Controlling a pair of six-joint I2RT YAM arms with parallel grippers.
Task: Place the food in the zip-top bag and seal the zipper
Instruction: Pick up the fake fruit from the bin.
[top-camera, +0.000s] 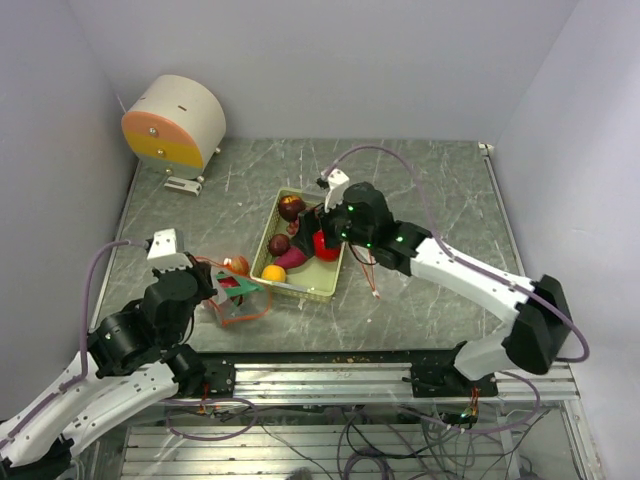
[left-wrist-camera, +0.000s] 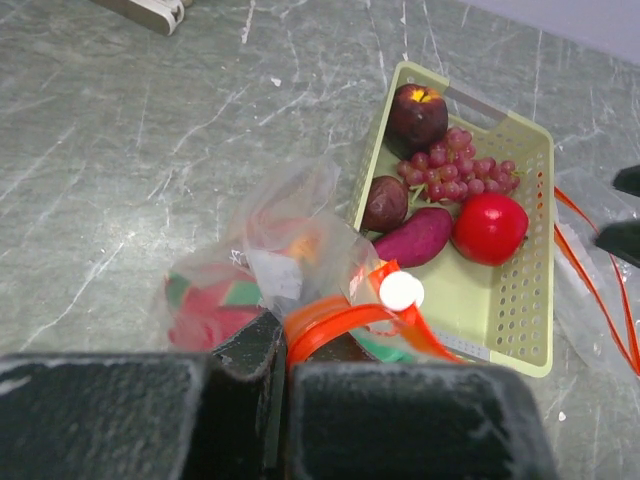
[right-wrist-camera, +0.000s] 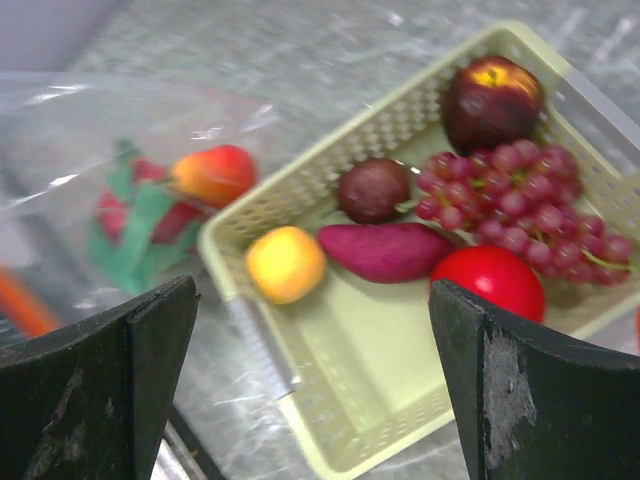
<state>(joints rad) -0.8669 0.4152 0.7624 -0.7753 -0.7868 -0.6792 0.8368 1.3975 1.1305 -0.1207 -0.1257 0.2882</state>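
From above, the pale green tray (top-camera: 318, 280) sits mid-bench (top-camera: 420, 180). It holds an orange (top-camera: 273, 272) at its near corner, a purple sweet potato (top-camera: 293, 258), a smaller dark round fruit (top-camera: 279, 244), a dark fruit with a yellow patch (top-camera: 291, 208) at the far end, and a red apple (top-camera: 327, 247). The right claw (top-camera: 320, 225) hangs over the apple and partly hides it. Left of the tray, the left claw (top-camera: 222, 290) holds the zip-top bag (top-camera: 245, 300), which hangs from it. A drum-shaped object (top-camera: 175, 120) stands in the far left corner.

In the left wrist view, the left claw is clenched on the bag's orange zipper strip (left-wrist-camera: 330, 315), with the white slider (left-wrist-camera: 401, 291) just past its tips. The pink-red dragon fruit (left-wrist-camera: 210, 310) shows through the crumpled plastic. Beyond it, the tray holds the grape bunch (left-wrist-camera: 460, 172) between the yellow-patched fruit and the apple — the sweet potato touches the apple's side.

In the right wrist view, the right claw is spread wide and grasps nothing, hovering over the tray's near end. All six tray items show here. The bag hangs just outside the tray with the dragon fruit and a peach-coloured fruit (right-wrist-camera: 213, 173) in it — the view is slightly blurred.
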